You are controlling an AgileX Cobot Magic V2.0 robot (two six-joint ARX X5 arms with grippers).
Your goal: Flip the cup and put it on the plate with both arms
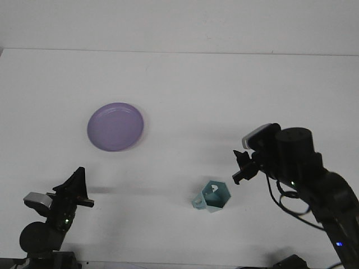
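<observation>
A teal six-sided cup (213,196) stands on the white table with its opening up and its small handle pointing left. My right gripper (241,169) hovers just right of and above the cup, open and empty, a small gap apart from it. The purple plate (115,126) lies empty at the centre left of the table. My left gripper (78,190) sits low at the front left, closed, holding nothing, well below the plate and far left of the cup.
The white table (185,89) spreads bare behind the plate and cup, ending at a pale wall at the back. A black cable (280,197) loops under the right arm.
</observation>
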